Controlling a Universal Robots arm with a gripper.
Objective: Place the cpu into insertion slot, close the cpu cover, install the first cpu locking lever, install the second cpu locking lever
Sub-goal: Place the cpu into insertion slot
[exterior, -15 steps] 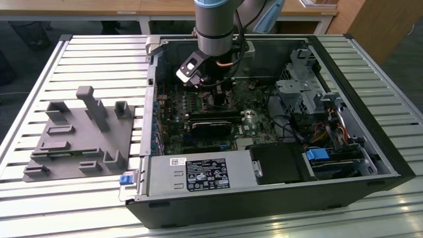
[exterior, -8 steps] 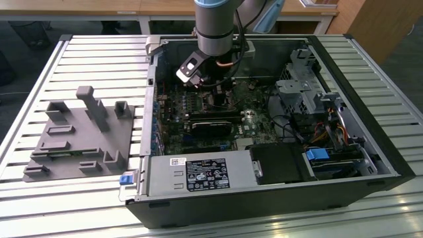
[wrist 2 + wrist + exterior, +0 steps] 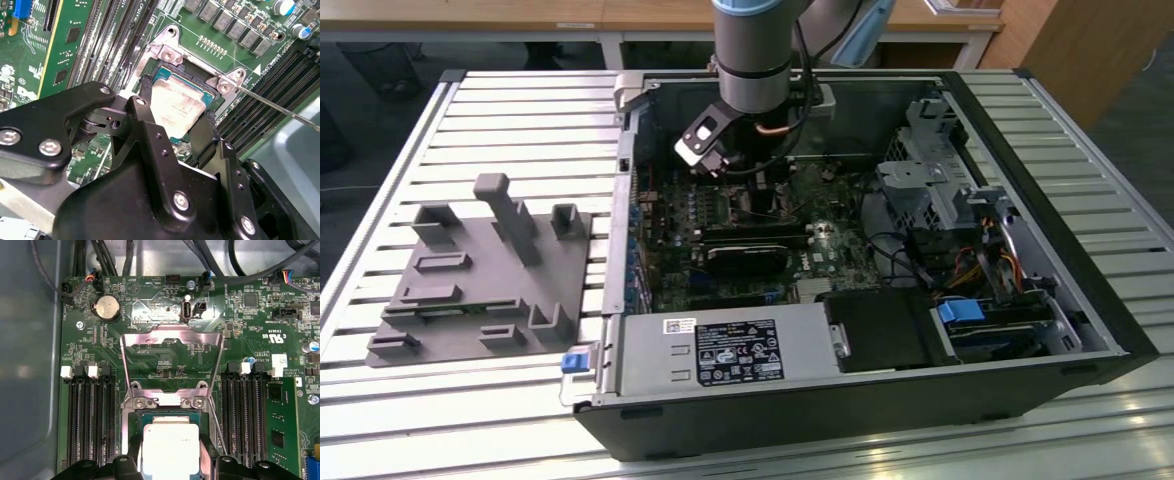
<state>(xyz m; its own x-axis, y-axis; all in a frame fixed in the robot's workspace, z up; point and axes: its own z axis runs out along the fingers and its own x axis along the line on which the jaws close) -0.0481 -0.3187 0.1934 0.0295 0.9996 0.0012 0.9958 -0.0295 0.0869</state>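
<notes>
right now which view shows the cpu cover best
The first wrist view: the cover stands open, whole frame and window in sight. The second wrist view catches its hinge end. In the exterior view it is too small to tell.

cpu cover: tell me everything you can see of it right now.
In the first wrist view the cpu cover is a thin, shiny, silvery metal frame with a large square window, and green board shows through it. It stands open, swung back off the insertion slot. It is joined to the slot at a bracket with two screws. The cpu lies over the slot, uncovered. Nothing else is seen touching the cover.
</notes>
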